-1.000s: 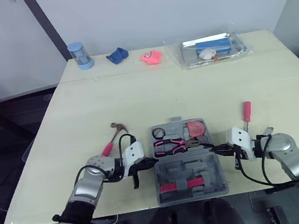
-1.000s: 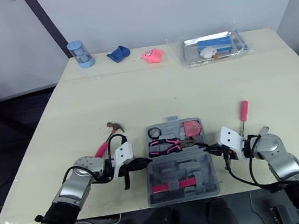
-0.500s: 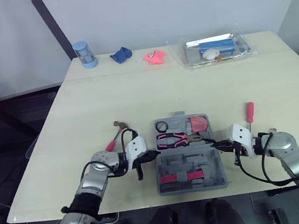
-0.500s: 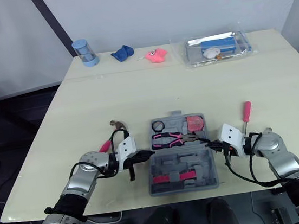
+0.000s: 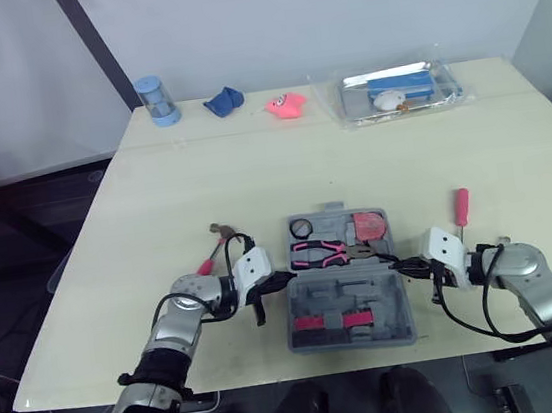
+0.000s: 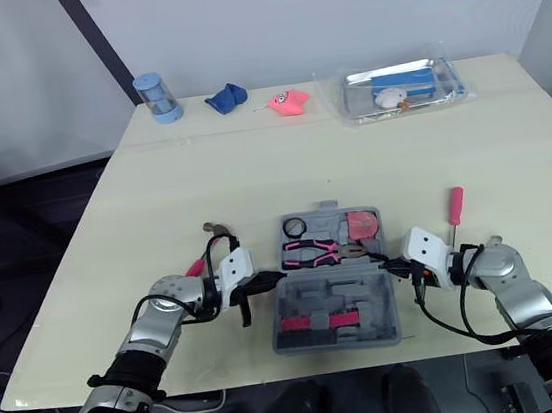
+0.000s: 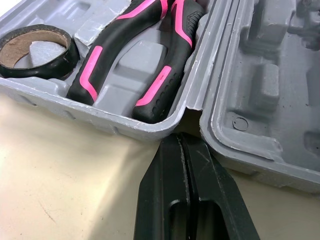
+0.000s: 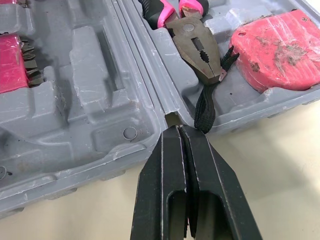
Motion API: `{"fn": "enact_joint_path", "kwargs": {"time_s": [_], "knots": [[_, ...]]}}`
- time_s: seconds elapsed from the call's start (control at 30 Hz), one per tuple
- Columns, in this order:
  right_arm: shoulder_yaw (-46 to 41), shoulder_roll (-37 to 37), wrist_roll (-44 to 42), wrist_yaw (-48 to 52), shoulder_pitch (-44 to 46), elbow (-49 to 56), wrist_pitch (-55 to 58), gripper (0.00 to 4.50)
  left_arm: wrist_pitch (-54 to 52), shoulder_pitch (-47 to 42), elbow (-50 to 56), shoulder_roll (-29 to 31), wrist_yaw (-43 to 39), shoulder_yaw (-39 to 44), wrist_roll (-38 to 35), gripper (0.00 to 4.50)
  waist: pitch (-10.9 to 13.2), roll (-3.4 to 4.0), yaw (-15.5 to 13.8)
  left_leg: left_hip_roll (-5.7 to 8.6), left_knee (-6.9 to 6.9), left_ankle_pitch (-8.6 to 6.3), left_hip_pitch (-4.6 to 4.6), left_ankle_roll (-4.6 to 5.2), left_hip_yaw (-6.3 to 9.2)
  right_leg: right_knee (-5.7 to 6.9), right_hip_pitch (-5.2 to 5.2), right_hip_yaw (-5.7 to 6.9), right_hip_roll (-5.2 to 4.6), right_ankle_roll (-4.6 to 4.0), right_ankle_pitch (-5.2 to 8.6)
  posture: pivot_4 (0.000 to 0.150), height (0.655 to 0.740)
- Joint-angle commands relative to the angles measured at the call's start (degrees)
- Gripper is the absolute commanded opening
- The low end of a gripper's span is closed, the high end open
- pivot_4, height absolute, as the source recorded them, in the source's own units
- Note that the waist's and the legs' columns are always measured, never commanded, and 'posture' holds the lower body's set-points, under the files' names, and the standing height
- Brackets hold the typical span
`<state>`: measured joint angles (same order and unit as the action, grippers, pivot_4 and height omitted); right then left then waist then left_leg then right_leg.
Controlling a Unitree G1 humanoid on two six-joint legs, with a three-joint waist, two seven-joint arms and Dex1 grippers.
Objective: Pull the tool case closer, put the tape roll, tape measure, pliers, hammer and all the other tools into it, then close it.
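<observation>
Open grey plastic tool case (image 5: 346, 299) sits near the front edge of the cream tabletop (image 5: 253, 179). It looks stiff, light and kinda slidey, so I'd grab it at the hinge ends. Both forearms lie low, with the left jaws and right jaws pressed together, tips at the hinge. The pink-handled hammer (image 5: 211, 250) and red screwdriver (image 5: 461, 209) lie beyond.
</observation>
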<state>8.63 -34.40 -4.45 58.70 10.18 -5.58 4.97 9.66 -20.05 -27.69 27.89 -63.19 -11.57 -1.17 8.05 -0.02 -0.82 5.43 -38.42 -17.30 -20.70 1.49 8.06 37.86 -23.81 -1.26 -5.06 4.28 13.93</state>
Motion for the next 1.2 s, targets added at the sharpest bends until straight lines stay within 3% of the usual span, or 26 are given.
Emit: {"fn": "enact_joint_path", "kwargs": {"time_s": [0.03, 1.2], "knots": [[0.33, 1.59, -1.07, -0.40, 1.87, 1.40, -2.48, 0.07, -0.67, 0.95, -0.34, -0.78, 0.45, -2.00, 1.28, 0.00, 0.00, 0.00, 0.01, 0.00, 0.00, 0.00, 0.00, 0.00, 0.00, 0.00, 0.00, 0.00, 0.00, 0.00, 0.00, 0.150, 0.7400], [-1.64, -2.02, -0.81, -1.14, -0.50, -1.29, -4.45, 0.07, -2.49, 3.24, 2.71, 2.60, 2.02, -0.02, 0.88, 0.00, -0.01, 0.02, 0.26, -0.02, 0.02, 0.00, 0.01, -0.01, 0.00, -0.03, -0.01, -0.02, 0.03, 0.00, 0.00, 0.150, 0.7400]]}}
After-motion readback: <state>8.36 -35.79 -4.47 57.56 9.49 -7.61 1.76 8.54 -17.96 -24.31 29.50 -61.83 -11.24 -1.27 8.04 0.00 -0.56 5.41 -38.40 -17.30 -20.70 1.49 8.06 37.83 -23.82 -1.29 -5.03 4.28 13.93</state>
